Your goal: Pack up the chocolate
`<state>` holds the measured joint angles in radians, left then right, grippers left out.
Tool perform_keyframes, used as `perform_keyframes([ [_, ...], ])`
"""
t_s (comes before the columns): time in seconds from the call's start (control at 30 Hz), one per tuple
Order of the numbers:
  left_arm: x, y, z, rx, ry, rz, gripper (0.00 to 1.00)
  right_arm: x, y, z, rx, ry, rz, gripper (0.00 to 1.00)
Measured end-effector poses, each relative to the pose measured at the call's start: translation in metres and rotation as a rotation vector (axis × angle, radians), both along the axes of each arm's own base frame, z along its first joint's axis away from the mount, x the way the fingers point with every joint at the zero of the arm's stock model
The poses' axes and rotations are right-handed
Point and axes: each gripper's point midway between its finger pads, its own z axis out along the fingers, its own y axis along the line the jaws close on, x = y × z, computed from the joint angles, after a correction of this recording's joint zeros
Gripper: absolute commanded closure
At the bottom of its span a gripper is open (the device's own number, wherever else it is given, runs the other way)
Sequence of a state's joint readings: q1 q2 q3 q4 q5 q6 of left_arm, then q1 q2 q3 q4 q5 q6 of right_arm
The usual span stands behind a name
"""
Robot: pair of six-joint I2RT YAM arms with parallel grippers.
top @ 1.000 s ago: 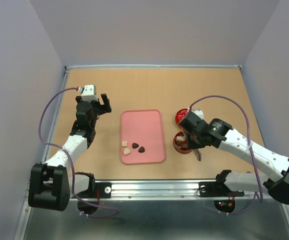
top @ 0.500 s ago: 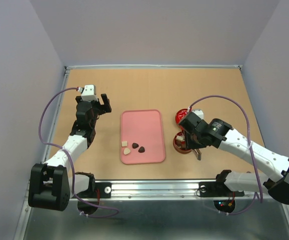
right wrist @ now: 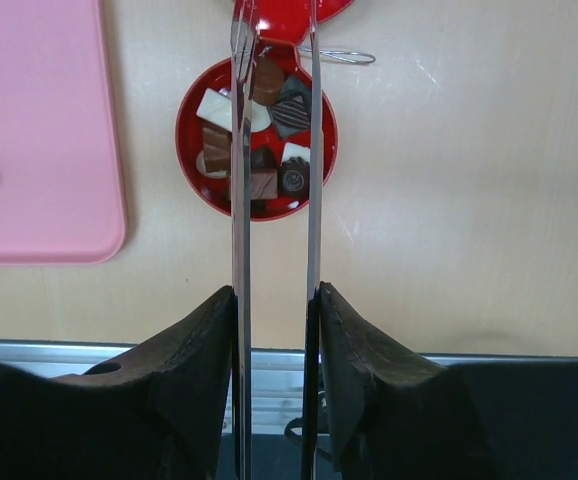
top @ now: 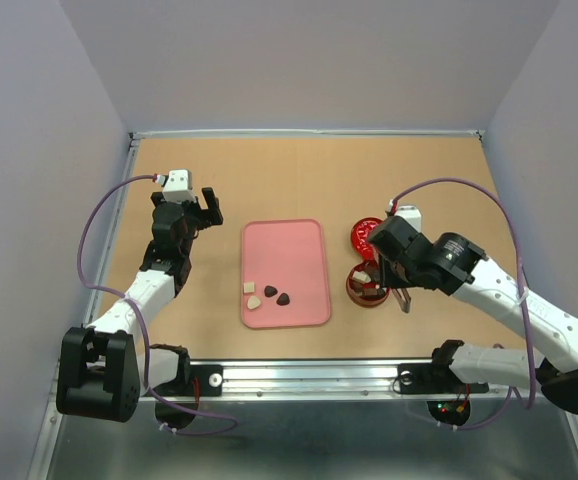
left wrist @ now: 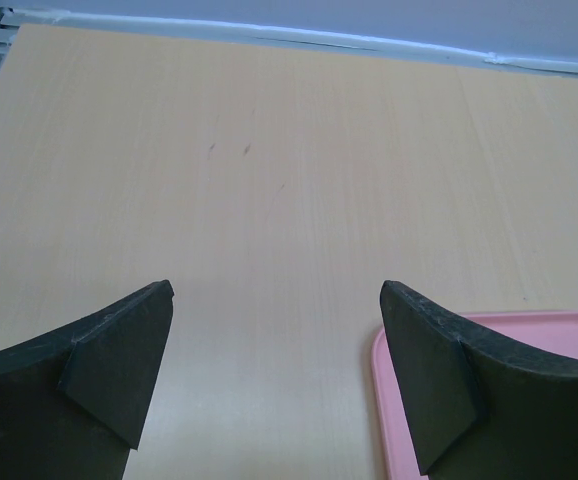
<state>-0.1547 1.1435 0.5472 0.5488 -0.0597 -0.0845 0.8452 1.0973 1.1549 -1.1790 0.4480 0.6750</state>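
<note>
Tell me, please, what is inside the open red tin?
Dark brown and cream-white chocolates lie in the red tin. The tongs cross above it, covering two narrow strips of its contents.

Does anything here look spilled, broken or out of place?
Nothing stands out. The chocolates lie in the red tin or on the pink tray, none loose on the table, and the tin sits flat.

No legible text, label or number anywhere
</note>
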Motion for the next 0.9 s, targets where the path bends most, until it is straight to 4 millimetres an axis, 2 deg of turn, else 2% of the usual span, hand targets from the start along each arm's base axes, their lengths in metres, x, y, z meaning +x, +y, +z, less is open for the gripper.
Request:
perform_keyframes([
  [0.27,0.0,0.0,0.0,-0.001,0.0,0.0,0.04,0.017,-0.021,0.002,-0.081,-0.026,-0.04,0.58],
  [0.4,0.0,0.0,0.0,-0.002,0.0,0.0,0.04,0.035,-0.038,0.006,-0.105,-0.05,-0.072,0.58],
  [0.7,0.0,0.0,0.0,-0.001,0.0,0.0,0.04,0.099,-0.081,-0.004,-0.105,-0.065,-0.163,0.59],
  [0.77,0.0,0.0,0.0,-0.002,0.0,0.0,0.04,0.106,-0.087,-0.005,-0.104,-0.072,-0.171,0.59],
  [0.9,0.0,0.0,0.0,-0.001,0.001,0.0,0.04,0.115,-0.085,-0.013,-0.088,-0.078,-0.157,0.59],
])
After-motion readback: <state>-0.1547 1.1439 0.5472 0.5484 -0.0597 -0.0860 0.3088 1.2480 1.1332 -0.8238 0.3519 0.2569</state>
